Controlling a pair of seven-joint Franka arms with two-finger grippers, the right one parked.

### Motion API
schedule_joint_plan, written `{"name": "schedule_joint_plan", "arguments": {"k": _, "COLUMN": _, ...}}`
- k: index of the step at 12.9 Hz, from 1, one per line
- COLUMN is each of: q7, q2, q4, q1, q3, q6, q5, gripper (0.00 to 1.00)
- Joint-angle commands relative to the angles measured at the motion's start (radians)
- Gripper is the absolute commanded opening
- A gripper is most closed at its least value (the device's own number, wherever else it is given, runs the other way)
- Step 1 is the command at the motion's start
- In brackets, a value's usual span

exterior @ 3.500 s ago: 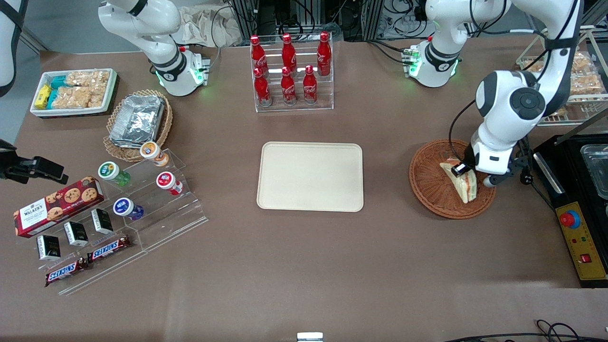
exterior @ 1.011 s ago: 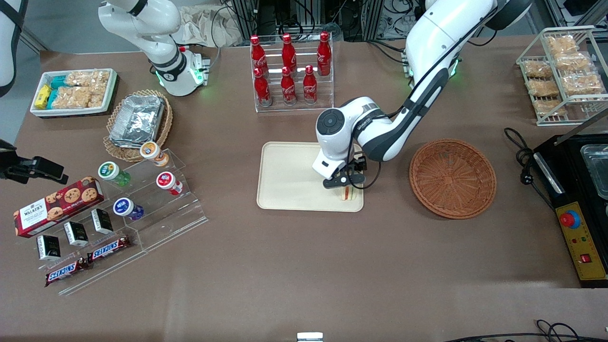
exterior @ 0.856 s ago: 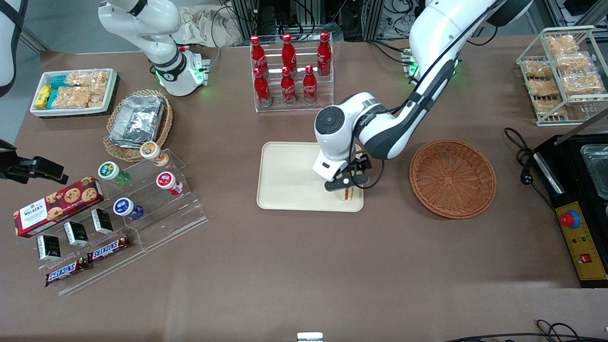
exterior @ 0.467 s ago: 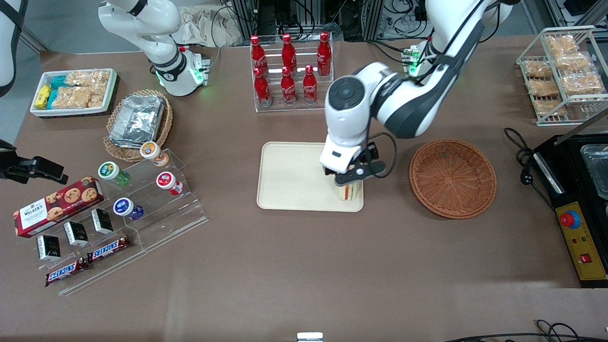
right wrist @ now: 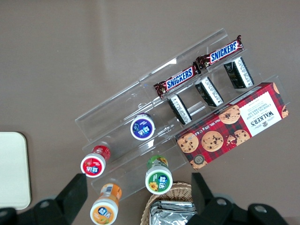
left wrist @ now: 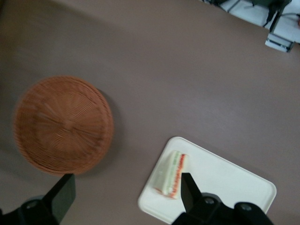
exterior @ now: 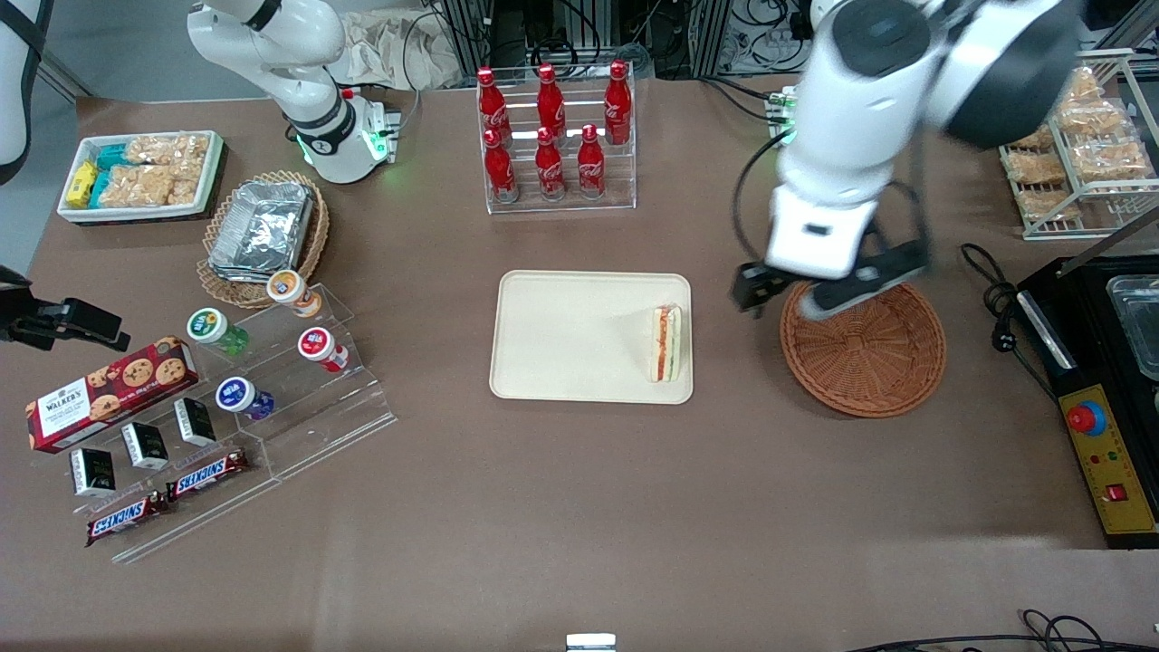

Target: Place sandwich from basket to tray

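The sandwich (exterior: 667, 342) lies on the cream tray (exterior: 570, 335), at the tray's end nearest the basket, with its red and green filling showing. The reddish-brown wicker basket (exterior: 863, 353) beside the tray holds nothing. My left gripper (exterior: 810, 294) is open and holds nothing. It hangs high above the table, over the basket's rim on the tray's side. In the left wrist view the gripper (left wrist: 124, 199) looks down on the basket (left wrist: 63, 124), the sandwich (left wrist: 171, 173) and the tray (left wrist: 225, 187), all far below.
A rack of red cola bottles (exterior: 554, 136) stands farther from the camera than the tray. A tan basket of foil trays (exterior: 263, 231), a white snack bin (exterior: 140, 172) and an acrylic stand (exterior: 272, 380) lie toward the parked arm's end. A black control box (exterior: 1100, 435) lies toward the working arm's end.
The gripper carried the sandwich from the basket to the tray and let go. It has since risen and swung back toward the basket, leaving the sandwich on the tray.
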Motion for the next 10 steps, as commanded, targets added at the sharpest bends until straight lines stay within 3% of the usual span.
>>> {"name": "schedule_joint_plan", "arguments": {"k": 1, "q7": 0.317, "q2": -0.068, "q4": 0.031, "q1": 0.164, "q3": -0.007, "q6": -0.098, "q5": -0.094, "gripper": 1.0}}
{"name": "schedule_joint_plan", "arguments": {"k": 3, "q7": 0.648, "q2": -0.106, "q4": 0.031, "q1": 0.279, "q3": -0.005, "q6": -0.177, "q5": -0.126, "gripper": 1.0}}
{"name": "schedule_joint_plan", "arguments": {"k": 5, "q7": 0.865, "q2": -0.111, "q4": 0.036, "q1": 0.296, "q3": 0.072, "q6": -0.218, "q5": -0.157, "gripper": 1.0}}
{"name": "schedule_joint_plan", "arguments": {"k": 7, "q7": 0.914, "q2": -0.1, "q4": 0.066, "q1": 0.241, "q3": 0.137, "q6": -0.218, "q5": -0.184, "gripper": 1.0}}
{"name": "schedule_joint_plan", "arguments": {"k": 10, "q7": 0.9, "q2": -0.088, "q4": 0.059, "q1": 0.203, "q3": 0.185, "q6": -0.218, "q5": -0.168, "gripper": 1.0}}
